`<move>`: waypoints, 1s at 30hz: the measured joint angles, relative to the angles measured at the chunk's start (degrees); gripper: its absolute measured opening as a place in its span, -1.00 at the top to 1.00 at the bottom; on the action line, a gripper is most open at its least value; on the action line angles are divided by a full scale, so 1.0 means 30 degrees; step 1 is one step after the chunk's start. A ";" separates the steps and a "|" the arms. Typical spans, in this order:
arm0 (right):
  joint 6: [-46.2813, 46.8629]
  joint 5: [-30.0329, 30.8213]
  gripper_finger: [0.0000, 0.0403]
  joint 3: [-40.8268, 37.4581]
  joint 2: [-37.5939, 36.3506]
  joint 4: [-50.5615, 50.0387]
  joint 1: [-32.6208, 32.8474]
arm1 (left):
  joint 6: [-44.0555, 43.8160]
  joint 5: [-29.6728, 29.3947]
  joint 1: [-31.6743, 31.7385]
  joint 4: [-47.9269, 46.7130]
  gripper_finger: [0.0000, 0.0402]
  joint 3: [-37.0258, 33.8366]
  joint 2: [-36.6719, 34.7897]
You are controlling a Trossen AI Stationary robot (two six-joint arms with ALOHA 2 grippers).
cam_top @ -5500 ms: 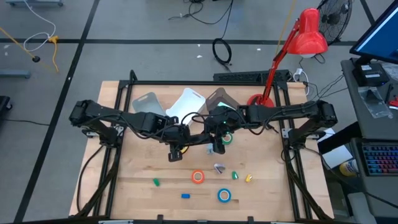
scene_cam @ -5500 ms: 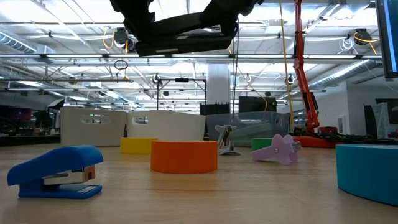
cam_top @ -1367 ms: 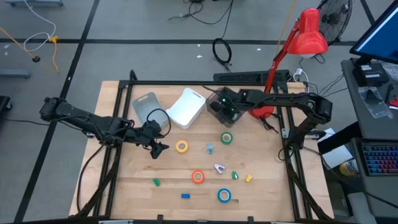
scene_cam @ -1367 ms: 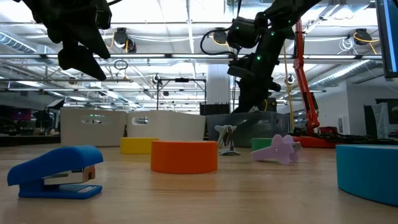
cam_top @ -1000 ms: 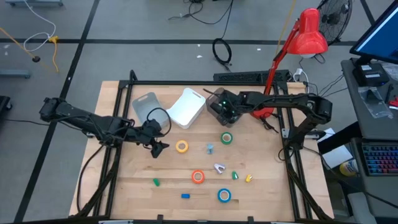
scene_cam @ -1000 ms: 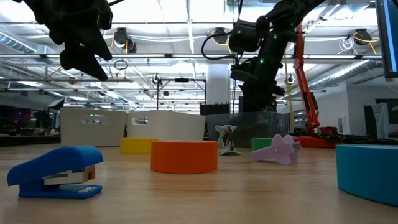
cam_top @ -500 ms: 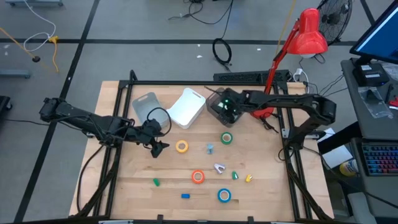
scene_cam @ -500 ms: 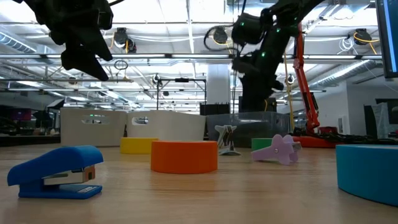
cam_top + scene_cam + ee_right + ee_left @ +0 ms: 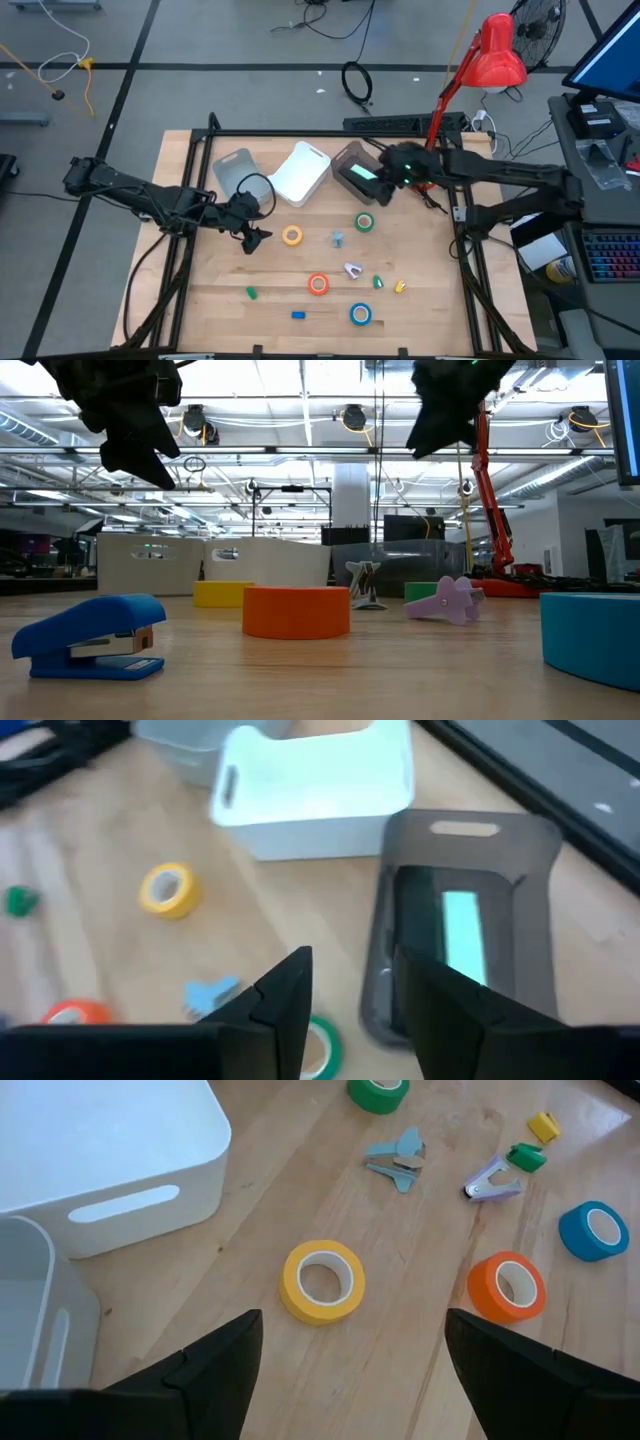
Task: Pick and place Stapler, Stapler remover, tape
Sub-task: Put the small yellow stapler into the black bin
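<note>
Tape rolls, 4 of them, lie loose mid-table; the yellow roll sits nearest the left gripper, whose fingers hang spread and empty above it. Light and stiff, it probably grips best across its rim. The right gripper, part open and empty, is above the dark bin.

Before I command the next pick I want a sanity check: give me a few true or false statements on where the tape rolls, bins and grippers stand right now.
1. The yellow tape lies on the table, not in a bin. True.
2. The left gripper holds the yellow tape. False: it is open and empty beside that roll.
3. The dark bin holds a mint-green object. True.
4. The orange tape sits inside the white bin. False: it lies on the table.
5. The right gripper is over the blue tape. False: it is by the dark bin.
</note>
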 joint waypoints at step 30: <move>0.3014 -0.3512 0.49 -1.2260 -0.7046 1.3590 0.6185 | 0.2615 0.0983 0.0022 0.8127 -0.59 -0.3252 -0.1302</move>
